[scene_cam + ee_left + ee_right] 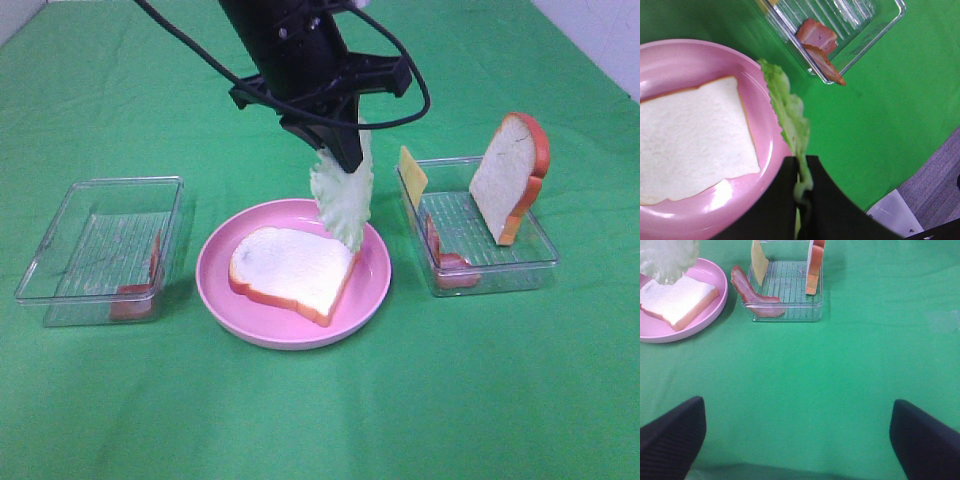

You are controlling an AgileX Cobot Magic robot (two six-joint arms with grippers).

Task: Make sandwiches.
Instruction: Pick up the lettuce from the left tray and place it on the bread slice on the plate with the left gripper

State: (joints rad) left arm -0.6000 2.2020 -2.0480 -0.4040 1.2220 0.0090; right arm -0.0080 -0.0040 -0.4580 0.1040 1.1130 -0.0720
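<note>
Nearest on the green counter [320,430] sits the round pink plate [212,285], holding one flat bread slice [290,268], white with an orange-brown crust. Level with it on the left lies a clear tray [45,275] with a single bacon strip [140,295] tucked into its near right corner, blurred by the plastic wall. A little farther back on the right, a second clear tray [500,278] holds three things. Pink-red bacon [447,262] pokes past the wall at its near left corner, a yellow cheese square [412,172] leans at the far left corner, and an upright bread slice [508,178] stands along the right side. Above the plate's far rim, the left tool [345,158] is clamped on the top of a pale green lettuce leaf [343,205]. The leaf hangs down to the flat slice's far edge; whether they touch cannot be told. Its upper end sticks up beside the fingers. The right tool [796,412] shows only in its wrist view, its two dark fingers cut off by the frame and spread wide apart above the counter.
</note>
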